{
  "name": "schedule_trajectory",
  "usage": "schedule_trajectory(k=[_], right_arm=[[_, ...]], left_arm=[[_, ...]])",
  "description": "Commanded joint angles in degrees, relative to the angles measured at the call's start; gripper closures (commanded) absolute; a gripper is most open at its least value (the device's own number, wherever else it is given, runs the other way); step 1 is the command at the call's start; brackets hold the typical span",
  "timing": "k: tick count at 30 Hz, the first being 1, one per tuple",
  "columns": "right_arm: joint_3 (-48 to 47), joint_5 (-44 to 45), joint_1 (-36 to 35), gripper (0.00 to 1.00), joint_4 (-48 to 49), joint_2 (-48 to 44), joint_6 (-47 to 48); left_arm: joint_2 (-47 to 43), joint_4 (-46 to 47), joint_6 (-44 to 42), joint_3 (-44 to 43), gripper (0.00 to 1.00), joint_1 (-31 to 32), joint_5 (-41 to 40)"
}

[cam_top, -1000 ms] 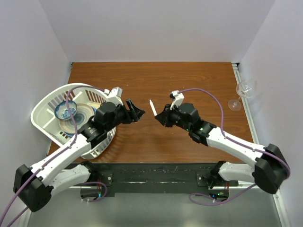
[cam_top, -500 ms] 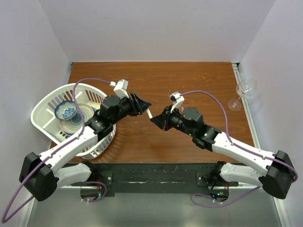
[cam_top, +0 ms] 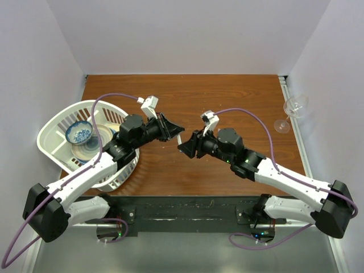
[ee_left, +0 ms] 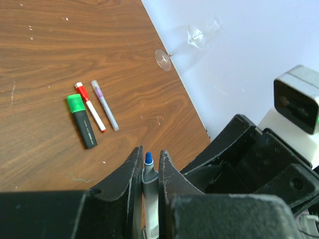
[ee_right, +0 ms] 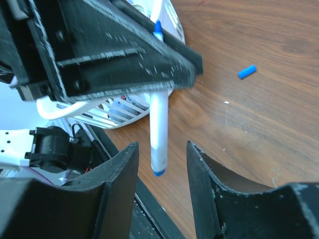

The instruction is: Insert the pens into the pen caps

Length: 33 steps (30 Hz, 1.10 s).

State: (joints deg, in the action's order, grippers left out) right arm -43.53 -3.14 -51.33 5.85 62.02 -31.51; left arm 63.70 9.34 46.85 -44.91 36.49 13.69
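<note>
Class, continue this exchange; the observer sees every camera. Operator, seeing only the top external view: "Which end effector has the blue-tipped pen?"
Observer: The left end effector is shut on the white pen, with the blue tip sticking out beyond it.
Operator: Is the right one gripping too?
Observer: No. The right end effector is open, with a gap showing on either side of the pen's rear end.
Operator: Where's the cap?
Observer: The blue cap lies on the table, with nothing touching it.
</note>
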Motion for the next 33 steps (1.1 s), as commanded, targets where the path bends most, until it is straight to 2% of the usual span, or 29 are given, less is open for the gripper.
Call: schedule_trajectory(k=[1, 7, 8, 10, 11, 12, 13, 14, 17, 20, 25, 28, 33], right_arm=[[-3.1, -2.0, -0.1, 0.56, 0.3, 1.2, 1.0], [-3.4, -2.8, -0.1, 0.63, 1.0, 2.8, 0.9], [-3.1, -2.6, -0.1, 0.76, 1.1, 2.7, 0.8], [-2.7, -2.5, -0.1, 0.88, 1.5, 2.4, 0.8], [-2.4, -3.1, -0.2, 1.0, 1.9, 2.4, 0.9], [-2.4, -3.4, -0.1, 1.0, 2.0, 2.2, 0.8], [-2.3, -3.5, -0.1, 1.0, 2.3, 2.1, 0.7], [-1.7, -3.5, 0.0, 1.0, 2.9, 1.9, 0.4], [-0.1, -0.4, 0.0, 1.0, 2.9, 0.0, -0.7], [0.5, 2.6, 0.3, 1.0, -0.1, -2.1, -1.2], [1.2, 11.3, 1.1, 1.0, -7.0, -6.3, -2.2], [2.3, 17.6, 1.2, 1.0, -10.8, -10.6, -2.3], [4.1, 21.9, 1.3, 1.0, -12.7, -18.8, -1.5]], left_arm=[[-0.7, 1.0, -2.0, -1.3, 1.0, -0.2, 3.8], [0.3, 0.7, -2.6, -2.1, 1.0, -0.2, 5.4], [0.4, 0.9, -2.6, -2.2, 1.0, -0.3, 5.7], [0.8, 0.9, -2.8, -2.6, 1.0, -0.2, 6.4], [0.8, 0.9, -2.9, -2.6, 1.0, -0.2, 6.7], [1.0, 1.1, -3.0, -2.7, 0.98, -0.2, 6.9], [0.9, 1.1, -3.1, -2.7, 0.91, -0.2, 6.8], [0.8, 0.7, -3.8, -3.4, 0.72, -0.3, 6.7], [0.6, -6.0, -7.9, -6.4, 0.42, -0.2, 3.8], [0.5, -16.1, -12.6, -13.4, 0.3, -0.3, -3.1], [3.3, -30.8, -21.9, -22.0, 0.3, -0.5, -13.6], [6.7, -36.2, -26.3, -26.1, 0.32, -0.5, -18.2], [16.2, -41.7, -31.2, -31.4, 0.38, -1.0, -22.1]])
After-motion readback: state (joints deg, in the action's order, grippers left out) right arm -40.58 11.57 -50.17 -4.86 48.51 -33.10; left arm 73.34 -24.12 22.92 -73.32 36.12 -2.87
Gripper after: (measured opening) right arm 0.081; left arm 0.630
